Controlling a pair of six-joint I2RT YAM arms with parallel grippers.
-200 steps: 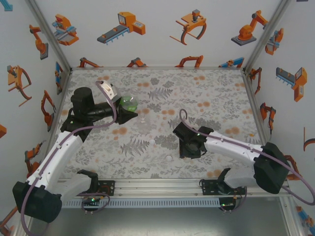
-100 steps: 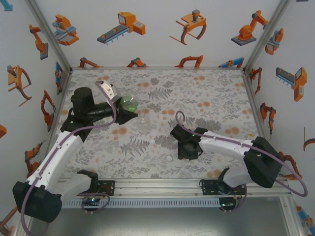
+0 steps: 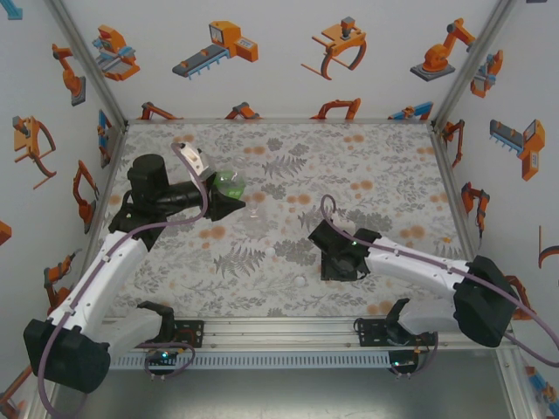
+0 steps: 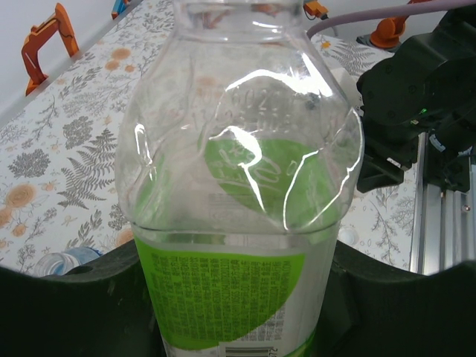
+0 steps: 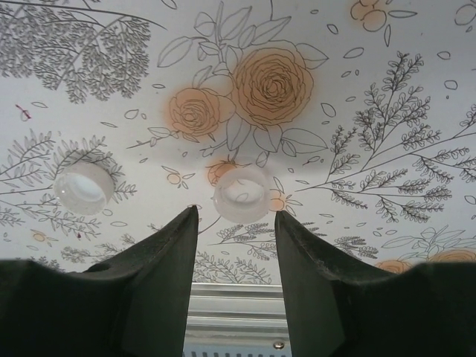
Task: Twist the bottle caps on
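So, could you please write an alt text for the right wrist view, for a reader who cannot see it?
The right gripper hangs open over a flower-printed table, its two dark fingers framing a small whitish bottle cap that lies just beyond their tips. A second cap lies further left in the picture, also on the table.

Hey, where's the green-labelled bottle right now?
In the top view the green-labelled bottle is left of centre over the table, gripped by the left claw; the left wrist view shows it close up.
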